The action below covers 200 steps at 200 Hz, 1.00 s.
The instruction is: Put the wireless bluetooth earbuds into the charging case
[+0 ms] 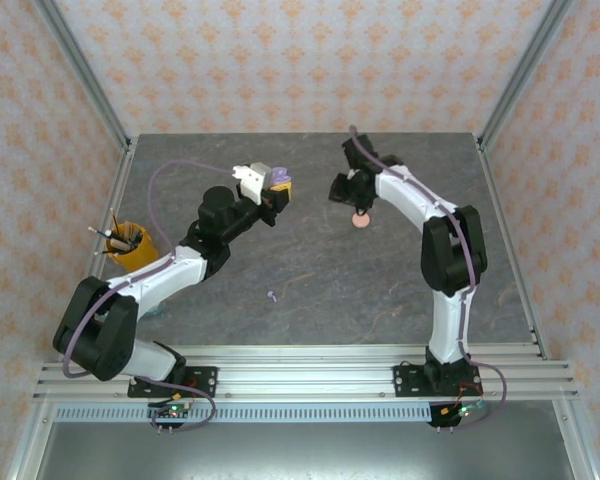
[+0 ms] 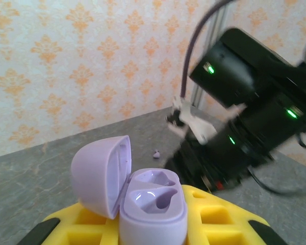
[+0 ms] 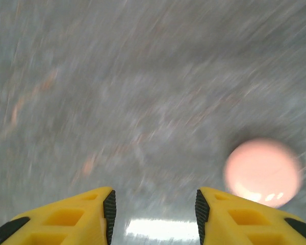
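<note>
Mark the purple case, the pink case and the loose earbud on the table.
purple case [image 2: 153, 222]: left wrist view, front wall of the open base.
pink case [image 3: 262, 172]: right wrist view, middle of its round top.
earbud [image 1: 272, 296]: top view, its middle; too small to tell parts.

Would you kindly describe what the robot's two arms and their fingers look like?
The left arm and the right arm both have glossy white link shells between bulky black joints. A thin purple cable runs along each arm. The fingers are bright yellow ribbed plastic, with black pads on their inner faces.
</note>
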{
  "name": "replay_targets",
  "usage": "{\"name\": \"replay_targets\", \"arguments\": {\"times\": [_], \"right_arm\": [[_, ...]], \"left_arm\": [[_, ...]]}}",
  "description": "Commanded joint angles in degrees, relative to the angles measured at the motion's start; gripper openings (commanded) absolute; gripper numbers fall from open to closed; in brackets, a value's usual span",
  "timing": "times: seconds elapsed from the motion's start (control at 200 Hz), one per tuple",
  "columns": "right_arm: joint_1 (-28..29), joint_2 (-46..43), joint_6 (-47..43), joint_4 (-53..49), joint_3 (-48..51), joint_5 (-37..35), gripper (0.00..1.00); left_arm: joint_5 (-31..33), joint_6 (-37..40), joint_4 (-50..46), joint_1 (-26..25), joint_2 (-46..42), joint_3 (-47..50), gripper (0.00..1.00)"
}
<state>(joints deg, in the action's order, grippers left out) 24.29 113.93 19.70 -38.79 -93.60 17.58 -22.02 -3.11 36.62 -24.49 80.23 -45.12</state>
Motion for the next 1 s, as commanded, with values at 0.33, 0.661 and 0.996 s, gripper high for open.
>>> {"name": "replay_targets", "arguments": {"times": [0.33,0.661,0.996], "right_arm": [[22.0,-6.7,-3.2,2.7,12.8,3.2,0.48],[30.6,3.0,-8.7,-4.6,4.0,-0.2,0.5],[35.5,8.5,-10.2,-9.3,-0.2,-5.5,0.49]], "left_arm": [[8.4,-2.5,1.3,10.3,-7.7,1.8,0.0],[10.4,-1.9,-0.4,14.5,-10.9,2.9,0.0],[10.4,-3.1,0.3,17.5,-11.3,3.6,0.0]]}}
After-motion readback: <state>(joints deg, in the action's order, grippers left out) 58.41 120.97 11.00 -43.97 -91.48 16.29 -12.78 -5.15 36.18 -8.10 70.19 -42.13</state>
